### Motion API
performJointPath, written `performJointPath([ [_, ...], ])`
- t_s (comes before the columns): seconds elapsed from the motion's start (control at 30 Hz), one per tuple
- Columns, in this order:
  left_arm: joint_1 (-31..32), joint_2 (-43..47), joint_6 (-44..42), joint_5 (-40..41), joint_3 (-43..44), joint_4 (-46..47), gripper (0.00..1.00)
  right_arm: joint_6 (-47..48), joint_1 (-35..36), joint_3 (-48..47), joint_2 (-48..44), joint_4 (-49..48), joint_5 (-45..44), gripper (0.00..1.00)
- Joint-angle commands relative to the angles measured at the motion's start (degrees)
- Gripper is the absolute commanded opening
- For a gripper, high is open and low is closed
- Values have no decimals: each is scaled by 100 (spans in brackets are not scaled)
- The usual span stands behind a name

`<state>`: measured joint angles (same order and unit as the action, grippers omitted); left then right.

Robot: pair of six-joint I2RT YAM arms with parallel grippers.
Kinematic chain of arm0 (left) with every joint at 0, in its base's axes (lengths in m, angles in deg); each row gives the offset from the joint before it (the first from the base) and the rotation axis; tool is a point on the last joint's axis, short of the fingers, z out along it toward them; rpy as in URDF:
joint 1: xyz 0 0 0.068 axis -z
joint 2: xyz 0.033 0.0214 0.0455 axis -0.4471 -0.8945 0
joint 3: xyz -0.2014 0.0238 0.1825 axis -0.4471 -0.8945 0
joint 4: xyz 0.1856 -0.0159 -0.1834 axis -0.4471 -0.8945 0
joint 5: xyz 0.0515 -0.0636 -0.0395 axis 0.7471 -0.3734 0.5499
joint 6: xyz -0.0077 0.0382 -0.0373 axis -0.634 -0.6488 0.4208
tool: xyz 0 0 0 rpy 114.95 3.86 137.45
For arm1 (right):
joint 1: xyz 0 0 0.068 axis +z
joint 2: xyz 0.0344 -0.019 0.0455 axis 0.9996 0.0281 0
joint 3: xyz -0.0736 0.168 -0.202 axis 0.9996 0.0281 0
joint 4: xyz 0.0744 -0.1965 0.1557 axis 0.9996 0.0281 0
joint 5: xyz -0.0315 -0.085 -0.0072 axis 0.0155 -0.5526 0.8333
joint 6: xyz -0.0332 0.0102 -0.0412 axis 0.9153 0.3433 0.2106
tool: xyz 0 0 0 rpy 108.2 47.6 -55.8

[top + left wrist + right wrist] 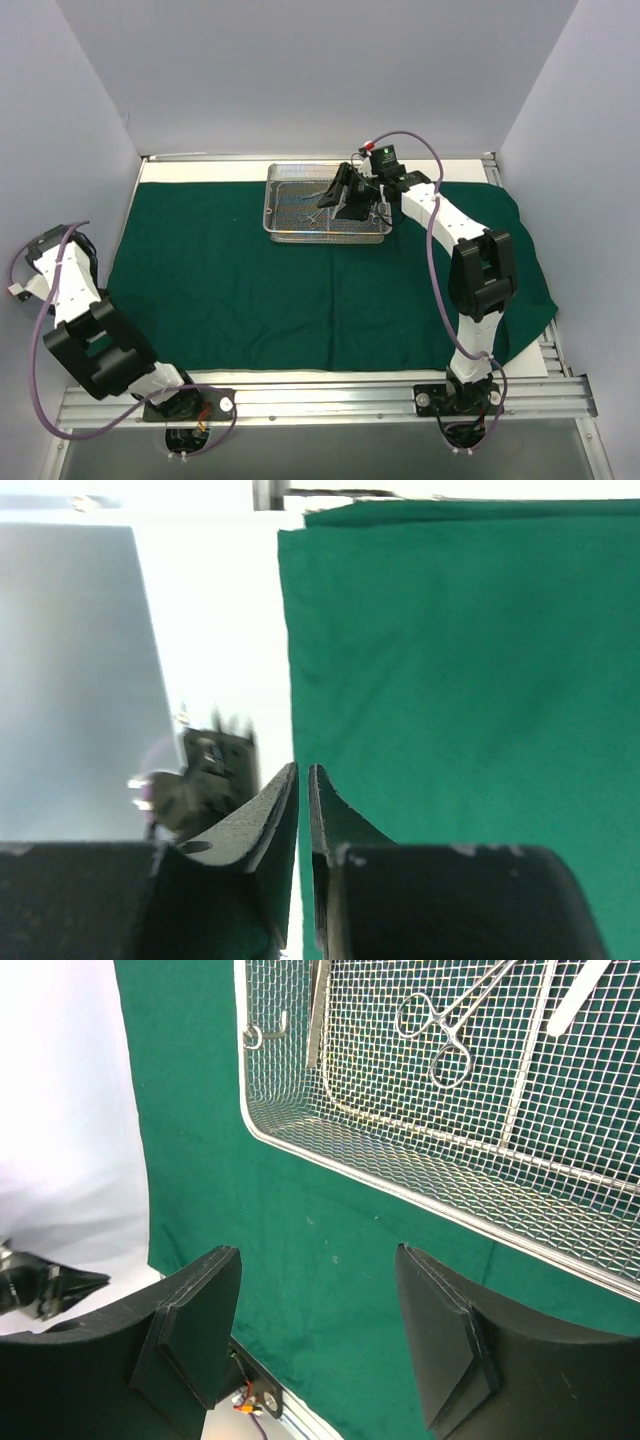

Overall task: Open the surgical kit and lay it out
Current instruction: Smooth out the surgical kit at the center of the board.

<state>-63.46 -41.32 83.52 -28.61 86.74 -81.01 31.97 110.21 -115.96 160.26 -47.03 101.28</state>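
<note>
The dark green cloth point(250, 290) lies spread flat over the table. On its far middle stands the silver wire-mesh tray point(325, 236). My right gripper point(340, 195) hovers over the tray, open and holding nothing. In the right wrist view the right gripper point(318, 1250) hangs above bare cloth point(300, 1220), just outside the tray's rim point(420, 1195). A ring-handled clamp point(440, 1030) and a flat steel instrument point(318, 1010) lie inside. My left arm point(60, 280) is folded back at the far left. The left gripper point(303, 768) is open only a narrow slit and empty, above the cloth's left edge point(460, 660).
A white table surface point(200, 170) shows around the cloth at the back and left. An aluminium rail point(330, 400) with both arm bases runs along the near edge. Grey walls close in the left, back and right sides.
</note>
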Motion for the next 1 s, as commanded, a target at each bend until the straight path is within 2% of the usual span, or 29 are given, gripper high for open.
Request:
performJointPath([
  [0.0,121,453,69,-722,317,-751,18,111,32,-22,-66,46,96,63],
  [0.1,481,94,-315,-1179,597,-162,17,331,-46,-32,-144,222,-44,63],
  [0.23,1797,-705,-992,-1206,1501,506,13,437,-380,188,-250,336,-168,60],
  [0.3,2160,-961,-1317,-1189,1784,937,12,524,-643,232,-285,450,-325,57],
  [0.33,2361,-1154,-1484,-1311,1872,1434,10,559,-740,206,-277,485,-396,57],
  [0.43,2591,-1619,-2038,-1662,2145,2200,2,683,-1126,136,-215,644,-651,51],
  [0.57,2776,-2542,-2793,-2462,2776,2616,2,814,-1645,57,57,1100,-836,37],
  [0.63,2820,-3086,-2953,-2813,3155,2757,2,954,-1882,144,31,1328,-1019,35],
  [0.7,2820,-3387,-2945,-2929,3427,2757,2,990,-2470,284,-83,1478,-1178,31],
  [0.77,2820,-3598,-2971,-3279,3402,3116,2,1113,-3092,434,-57,1698,-1204,26],
  [0.83,2820,-3800,-2954,-3394,3454,3328,2,1393,-3438,391,-48,2128,-1650,22],
  [0.9,2812,-4011,-2945,-3500,3595,3355,2,1543,-3807,373,-179,2461,-1951,22],
  [0.93,2820,-4256,-2962,-3613,3822,3303,2,1605,-3895,338,-250,2611,-2126,27],
  [0.97,2829,-4363,-2989,-3641,3937,3250,2,1623,-3966,242,-372,2796,-2676,32],
])
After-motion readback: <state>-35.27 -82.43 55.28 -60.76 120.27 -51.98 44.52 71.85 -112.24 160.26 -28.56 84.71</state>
